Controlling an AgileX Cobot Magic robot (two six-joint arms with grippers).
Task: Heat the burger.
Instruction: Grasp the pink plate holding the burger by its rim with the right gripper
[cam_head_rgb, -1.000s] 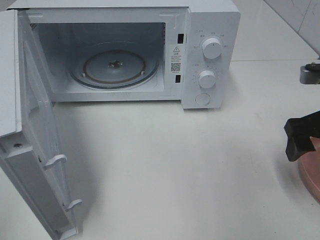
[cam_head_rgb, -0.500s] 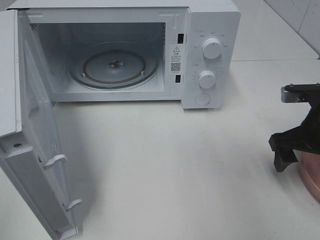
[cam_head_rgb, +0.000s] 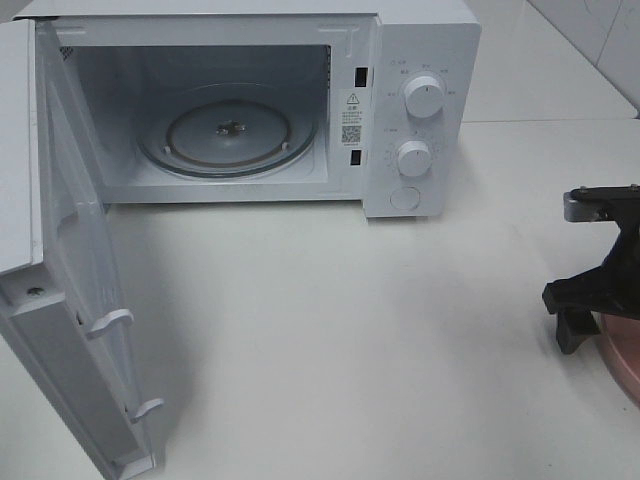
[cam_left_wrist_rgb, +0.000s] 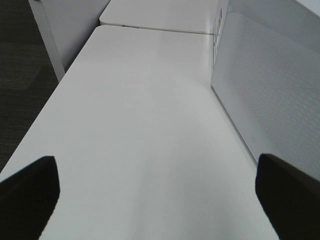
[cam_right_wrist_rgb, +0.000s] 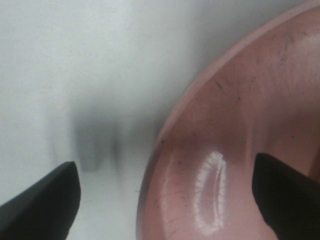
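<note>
The burger is out of view in every frame. A round pink plate (cam_head_rgb: 625, 355) lies at the table's right edge, cut off by the frame. My right gripper (cam_head_rgb: 598, 302) hangs over the plate's left rim. The right wrist view shows this gripper (cam_right_wrist_rgb: 162, 200) open, one finger (cam_right_wrist_rgb: 42, 200) over the bare table and the other finger (cam_right_wrist_rgb: 287, 197) over the glossy inside of the plate (cam_right_wrist_rgb: 240, 125), with the plate's rim between them. My left gripper (cam_left_wrist_rgb: 159, 192) is open over bare white table beside the microwave's vented side wall (cam_left_wrist_rgb: 270, 90).
The white microwave (cam_head_rgb: 420, 120) stands at the back, its door (cam_head_rgb: 70, 300) swung wide open to the left. Its glass turntable (cam_head_rgb: 230, 135) carries nothing. White table (cam_head_rgb: 350, 320) lies between the microwave and the plate.
My right gripper has come down and a little left at the plate's left rim, with more of the arm now in view. The microwave has not moved.
</note>
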